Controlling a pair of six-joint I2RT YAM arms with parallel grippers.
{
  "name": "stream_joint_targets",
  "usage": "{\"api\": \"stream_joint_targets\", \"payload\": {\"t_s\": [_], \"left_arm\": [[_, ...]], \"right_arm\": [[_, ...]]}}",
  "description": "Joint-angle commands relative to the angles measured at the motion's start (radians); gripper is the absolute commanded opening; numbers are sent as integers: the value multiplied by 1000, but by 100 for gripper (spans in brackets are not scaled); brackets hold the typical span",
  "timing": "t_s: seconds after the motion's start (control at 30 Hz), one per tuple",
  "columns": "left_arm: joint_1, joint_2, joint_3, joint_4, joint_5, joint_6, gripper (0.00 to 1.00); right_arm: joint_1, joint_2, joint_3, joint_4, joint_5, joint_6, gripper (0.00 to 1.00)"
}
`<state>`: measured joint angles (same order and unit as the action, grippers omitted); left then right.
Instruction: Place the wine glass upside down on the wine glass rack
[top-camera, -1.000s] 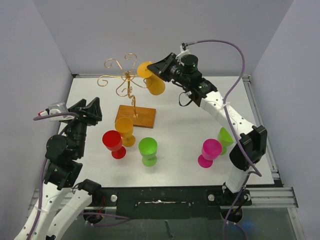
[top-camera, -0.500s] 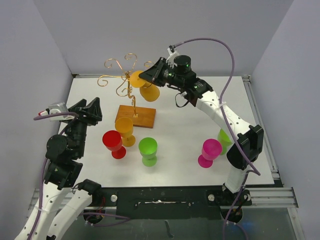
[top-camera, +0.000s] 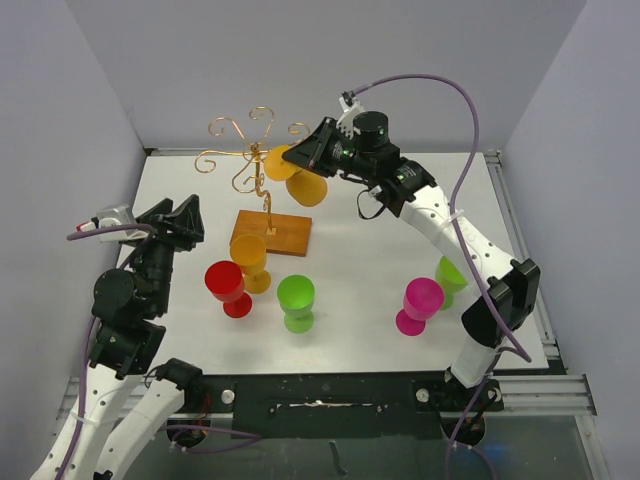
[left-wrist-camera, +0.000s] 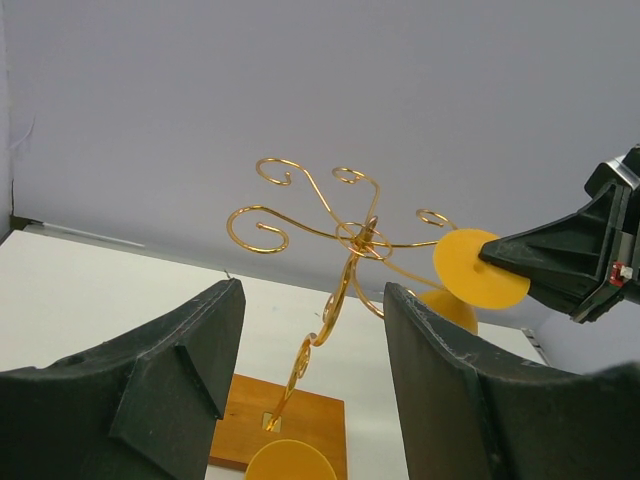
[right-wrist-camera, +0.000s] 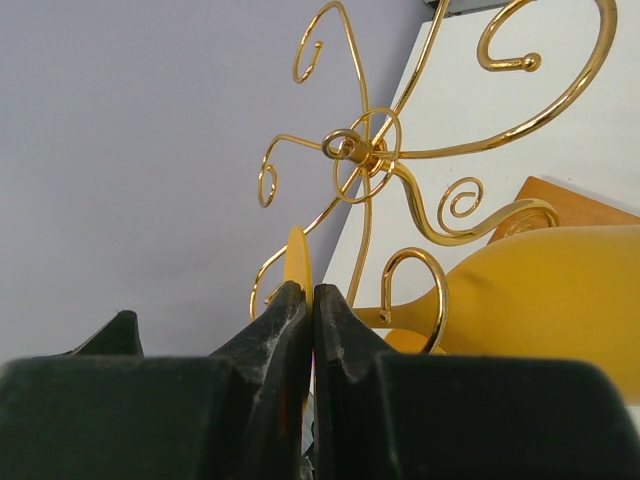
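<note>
My right gripper (top-camera: 298, 157) is shut on the flat foot (right-wrist-camera: 299, 262) of an orange wine glass (top-camera: 307, 187). It holds the glass tilted, foot up and bowl (right-wrist-camera: 545, 300) down to the right, against the right side of the wine glass rack (top-camera: 255, 160). The stem lies inside a curled gold hook (right-wrist-camera: 415, 290) of the rack. The rack's gold stem rises from a brown wooden base (top-camera: 272, 232). My left gripper (top-camera: 178, 222) is open and empty at the left. It faces the rack (left-wrist-camera: 360, 235) and the glass foot (left-wrist-camera: 480, 268).
In front of the rack's base stand a second orange glass (top-camera: 250, 258), a red glass (top-camera: 228, 287) and a green glass (top-camera: 297, 300). A pink glass (top-camera: 420, 303) and a light green glass (top-camera: 450, 275) stand at the right, beside my right arm.
My right gripper has carried the orange glass a little way toward the front of the table, close by the rack's scrolls. The left arm has not moved.
</note>
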<state>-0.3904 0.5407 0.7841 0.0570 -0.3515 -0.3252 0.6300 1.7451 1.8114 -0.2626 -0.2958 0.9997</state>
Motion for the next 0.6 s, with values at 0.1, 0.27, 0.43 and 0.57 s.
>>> {"api": "stream_joint_targets", "payload": {"t_s": [0.1, 0.27, 0.43, 0.57], "left_arm": [[8, 1, 5, 52, 12, -8, 56], [8, 4, 2, 54, 22, -17, 56], [10, 6, 3, 53, 27, -17, 56], [12, 7, 3, 53, 32, -20, 56]], "right_arm": [[7, -94, -26, 12, 33, -13, 0], [6, -106, -34, -4, 75, -27, 0], [7, -109, -30, -16, 121, -44, 0], [7, -92, 0, -34, 161, -76, 0]]}}
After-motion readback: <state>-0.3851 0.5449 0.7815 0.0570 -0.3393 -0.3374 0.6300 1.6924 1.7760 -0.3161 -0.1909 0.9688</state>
